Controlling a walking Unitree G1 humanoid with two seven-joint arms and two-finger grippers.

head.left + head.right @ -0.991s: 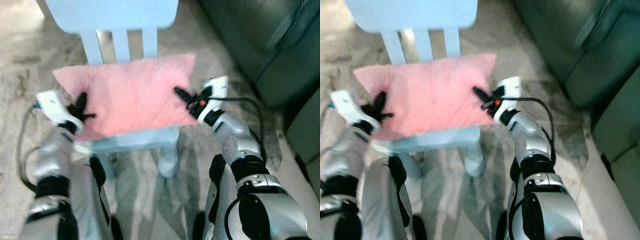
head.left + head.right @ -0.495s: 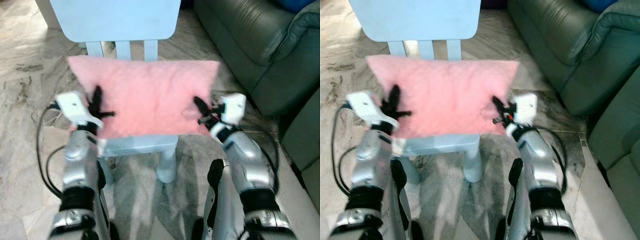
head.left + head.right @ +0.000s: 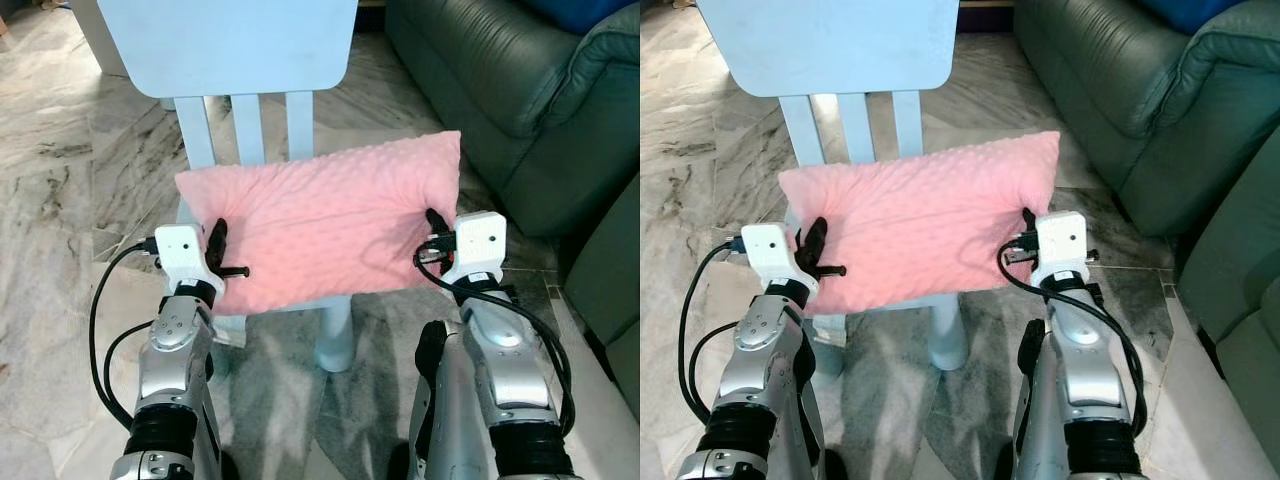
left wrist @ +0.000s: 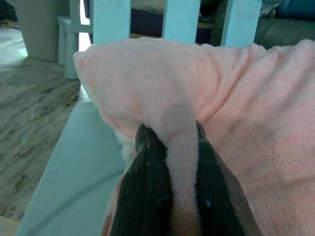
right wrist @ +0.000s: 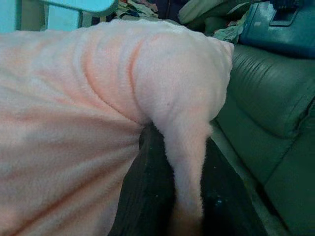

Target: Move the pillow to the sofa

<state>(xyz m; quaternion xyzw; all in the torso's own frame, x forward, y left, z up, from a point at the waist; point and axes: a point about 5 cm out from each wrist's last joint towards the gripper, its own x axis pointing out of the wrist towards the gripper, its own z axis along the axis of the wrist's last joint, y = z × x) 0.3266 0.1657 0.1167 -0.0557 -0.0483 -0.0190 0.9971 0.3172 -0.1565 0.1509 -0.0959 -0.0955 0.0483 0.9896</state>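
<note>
We are clamping the left end effector (image 3: 218, 250) onto the left end of the pink pillow (image 3: 325, 235), and in the left wrist view its two black fingers (image 4: 147, 191) are pinching a fold of the fleece between them. We are doing the same on the other side: the right end effector (image 3: 436, 228) is gripping the pillow's right end, with a ridge of fabric squeezed between its fingers (image 5: 145, 196) in the right wrist view. Both silver arms are reaching forward from below, one at each short end, and black cables are looping down from the white wrist housings.

The pillow is stretching crosswise between the two end effectors, its right end sitting higher than its left, so it is tilting. It is covering most of the seat of a pale blue chair (image 3: 230, 45), whose broad backrest and three slats are rising just behind it; whether the pillow is resting on the seat or lifted clear of it, we cannot tell. A strip of the blue seat is showing beside the pillow's corner in the left wrist view.

The chair is standing on a grey marbled floor (image 3: 60, 190). To our right a dark green leather sofa (image 3: 500, 80) is standing near the chair, apart from the pillow.
</note>
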